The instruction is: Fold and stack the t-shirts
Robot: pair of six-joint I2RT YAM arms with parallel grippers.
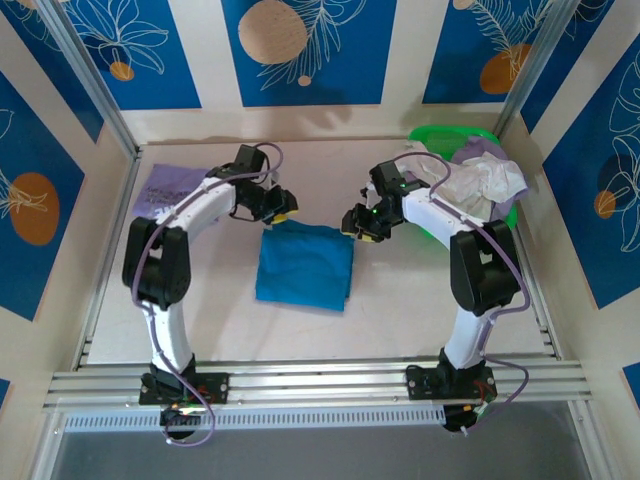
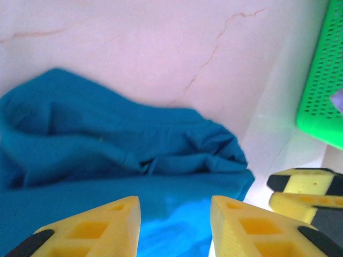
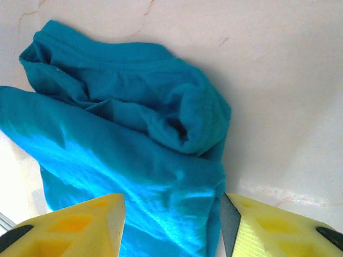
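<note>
Lying folded on the bench [image 1: 400,300], the teal t-shirt [image 1: 303,267] has its far edge running left to right; the left fingers [image 2: 96,227] hover spread and empty at its far-left corner, the right fingers [image 3: 80,225] likewise at the far-right. Neither arm looks nearer.

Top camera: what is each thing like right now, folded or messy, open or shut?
teal t-shirt, folded, lying flat, far edge rumpled.
lavender t-shirt, folded flat, far left.
white and lilac t-shirts, crumpled, unfolded.
green basket, filled with those crumpled shirts.
left gripper, open, holding nothing.
right gripper, open, holding nothing.
</note>
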